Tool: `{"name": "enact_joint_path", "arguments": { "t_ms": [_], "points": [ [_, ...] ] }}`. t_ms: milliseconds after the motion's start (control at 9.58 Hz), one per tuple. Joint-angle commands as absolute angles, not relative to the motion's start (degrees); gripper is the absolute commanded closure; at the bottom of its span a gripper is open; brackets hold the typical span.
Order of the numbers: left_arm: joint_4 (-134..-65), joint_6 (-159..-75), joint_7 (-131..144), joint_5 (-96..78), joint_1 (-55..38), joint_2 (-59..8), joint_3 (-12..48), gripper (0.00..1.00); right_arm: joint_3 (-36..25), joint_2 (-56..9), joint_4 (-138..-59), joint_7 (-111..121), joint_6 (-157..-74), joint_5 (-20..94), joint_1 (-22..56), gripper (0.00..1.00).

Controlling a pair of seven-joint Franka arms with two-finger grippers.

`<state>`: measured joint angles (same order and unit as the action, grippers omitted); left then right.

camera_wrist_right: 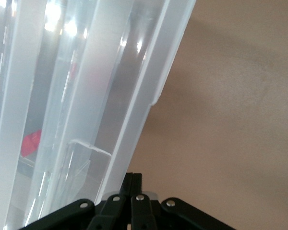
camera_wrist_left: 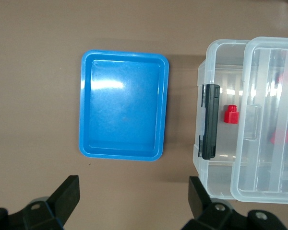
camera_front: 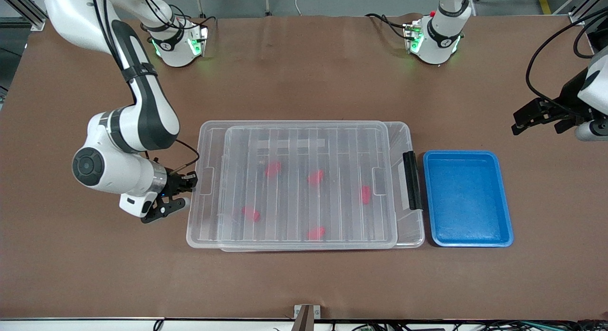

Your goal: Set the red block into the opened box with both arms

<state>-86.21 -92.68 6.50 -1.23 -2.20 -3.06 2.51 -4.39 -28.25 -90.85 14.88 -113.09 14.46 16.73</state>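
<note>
The clear box (camera_front: pixel 417 236) lies mid-table with its ribbed lid (camera_front: pixel 304 146) resting on it, slid toward the right arm's end. That leaves a strip uncovered by the black latch (camera_front: pixel 411 180). Several red blocks lie inside under the lid. One red block (camera_front: pixel 365 194) (camera_wrist_left: pixel 231 114) sits close to the latch (camera_wrist_left: pixel 210 120). My right gripper (camera_front: pixel 192 180) (camera_wrist_right: pixel 133 184) is shut, its tips against the lid's short edge (camera_wrist_right: pixel 149 103). My left gripper (camera_front: pixel 517 122) (camera_wrist_left: pixel 133 196) hangs open and empty over bare table at the left arm's end.
An empty blue tray (camera_front: pixel 468 198) (camera_wrist_left: pixel 123 111) lies beside the box's latch end, toward the left arm's end. Brown tabletop surrounds both. The two arm bases (camera_front: pixel 178 43) (camera_front: pixel 434 39) stand along the table edge farthest from the front camera.
</note>
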Motion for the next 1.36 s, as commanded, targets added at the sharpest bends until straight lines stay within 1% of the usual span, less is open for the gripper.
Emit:
{"name": "enact_joint_path", "arguments": {
  "t_ms": [0, 209, 417, 522, 626, 730, 835, 1043, 1148, 1252],
  "points": [
    [-87.88, -91.67, 5.62, -2.20, -1.93, -2.73, 2.29, 0.00, -4.75, -29.09, -90.00, 14.06, -112.85, 15.47, 17.31, 1.00],
    [-90.34, -91.67, 5.71, -1.68, -2.02, -0.97, 2.29, 0.00, -4.75, -29.00, -90.00, 14.07, -112.85, 15.56, 17.31, 1.00],
    [-90.26, -92.28, 6.15, -1.58, -2.02, -0.97, 2.29, 0.00, -4.83, -29.00, -89.91, 14.50, -112.59, 15.21, 16.80, 1.00],
    [-90.18, -92.29, 6.15, -1.58, -1.93, -0.97, 2.29, 0.00, -5.10, -28.22, -89.74, 14.07, -112.15, 15.12, 15.74, 0.98],
    [-90.00, -92.29, 6.15, -1.58, -1.85, -0.97, 2.20, 0.00, -6.14, -25.34, -89.74, 12.67, -108.93, 14.25, 14.69, 0.72],
    [-89.83, -92.29, 6.15, -1.67, -1.85, -1.05, 2.20, 0.00, -9.37, -21.57, -89.65, 9.35, -106.03, 13.63, 13.63, 0.01],
    [-89.82, -92.29, 6.15, -1.67, -1.85, -1.14, 2.20, 0.00, -12.71, -16.92, -89.91, 6.36, -104.17, 11.01, 13.62, 0.00],
    [-89.65, -92.29, 6.15, -1.67, -1.76, -1.14, 2.20, 0.00, -17.12, -10.75, -90.09, 1.77, -100.39, 8.01, 12.93, 0.00],
    [-89.65, -92.29, 6.15, -1.67, -1.76, -1.14, 2.20, 0.00, -18.79, -6.55, -90.09, 1.58, -97.50, 3.73, 12.57, 0.00],
    [-89.65, -92.29, 6.15, -1.58, -1.76, -1.23, 2.20, 0.00, -18.55, -3.55, -90.17, 1.50, -93.64, 3.52, 9.35, 0.00]
  ]
}}
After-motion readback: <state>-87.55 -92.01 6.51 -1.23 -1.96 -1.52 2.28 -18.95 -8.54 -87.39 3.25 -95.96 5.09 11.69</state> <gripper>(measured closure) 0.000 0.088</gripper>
